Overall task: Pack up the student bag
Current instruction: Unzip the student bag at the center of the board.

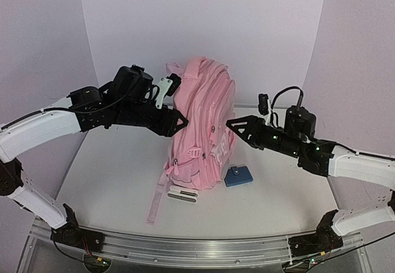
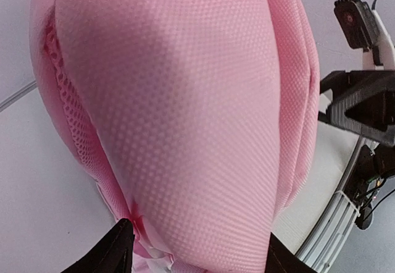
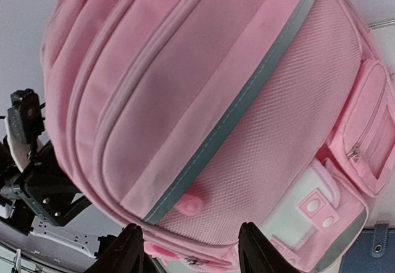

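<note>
Left gripper [image 1: 183, 122]: fingers [image 2: 120, 248] apart, straddling the mesh-edged back bulge of the student bag [image 1: 200, 125]. Pink fabric fills the gap and touches the left-hand finger, but can't tell if it is actually pinched. Right gripper [image 1: 229, 125]: 2 fingers [image 3: 129, 248] apart, tips right at the bag's front panel just under the grey-trimmed zip line, a pink zip pull between them, nothing held. So 1 gripper on each side of the bag, pointing at each other with the bag in between. Nearest on the table [image 1: 111, 180]: a flat white case [image 1: 183, 194] touching the bag's base, a pink strap [image 1: 156, 204] trailing toward the near edge just left of it, and a small blue pouch [image 1: 238, 176] just beside the bag's right foot, under the right arm. Behind these the bag stands upright at mid-table, front pockets and white buckled flap low on the right gripper's side. Farthest back, a plain white backdrop [image 1: 203, 20].
</note>
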You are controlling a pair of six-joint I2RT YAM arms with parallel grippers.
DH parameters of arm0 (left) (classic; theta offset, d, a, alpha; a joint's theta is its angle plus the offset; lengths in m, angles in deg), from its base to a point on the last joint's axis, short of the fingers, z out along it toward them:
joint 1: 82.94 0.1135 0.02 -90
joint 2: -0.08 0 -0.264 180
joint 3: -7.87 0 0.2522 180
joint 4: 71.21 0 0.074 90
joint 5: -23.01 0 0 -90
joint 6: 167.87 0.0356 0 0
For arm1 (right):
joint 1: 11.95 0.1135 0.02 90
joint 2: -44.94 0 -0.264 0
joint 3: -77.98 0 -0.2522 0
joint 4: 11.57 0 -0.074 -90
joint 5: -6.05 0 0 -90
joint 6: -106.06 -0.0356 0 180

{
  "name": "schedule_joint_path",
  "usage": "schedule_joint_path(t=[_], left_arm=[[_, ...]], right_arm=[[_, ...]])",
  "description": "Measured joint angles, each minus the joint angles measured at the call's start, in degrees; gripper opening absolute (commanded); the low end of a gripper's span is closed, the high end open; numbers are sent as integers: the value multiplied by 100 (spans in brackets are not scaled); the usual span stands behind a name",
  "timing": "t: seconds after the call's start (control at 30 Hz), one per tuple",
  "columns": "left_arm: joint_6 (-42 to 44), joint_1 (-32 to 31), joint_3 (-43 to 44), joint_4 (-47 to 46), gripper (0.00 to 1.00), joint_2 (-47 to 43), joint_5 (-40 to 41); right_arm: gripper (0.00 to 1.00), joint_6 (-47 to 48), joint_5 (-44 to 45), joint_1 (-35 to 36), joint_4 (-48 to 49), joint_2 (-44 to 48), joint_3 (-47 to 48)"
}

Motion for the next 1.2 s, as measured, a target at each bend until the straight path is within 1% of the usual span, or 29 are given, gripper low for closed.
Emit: schedule_joint_path(t=[0.07, 0.2, 0.3, 0.4, 0.73, 0.87, 0.97, 1.2], left_arm=[[4, 0, -38, -57, 43, 0, -40], [88, -7, -74, -152, 20, 0, -156], [107, -8, -83, -196, 8, -2, -219], [151, -7, -127, -251, 1, -7, -248], [258, 3, -187, -289, 0, -61, -369], [280, 16, -187, -291, 0, -60, -411], [306, 20, -187, -289, 0, -61, -432], [388, 20, -187, -287, 0, -59, -441]], right_arm=[[49, -103, 35, 276, 42, 46, -55], [49, -315, 196, 748, 155, -120, -95], [47, -475, 340, 909, 311, -317, -141], [45, -607, 492, 911, 511, -549, -156], [39, -934, 879, 935, 944, -910, -167], [33, -1068, 896, 937, 1115, -985, -193], [31, -1169, 901, 947, 1178, -1020, -203], [29, -1485, 960, 1020, 1407, -1042, -297]])
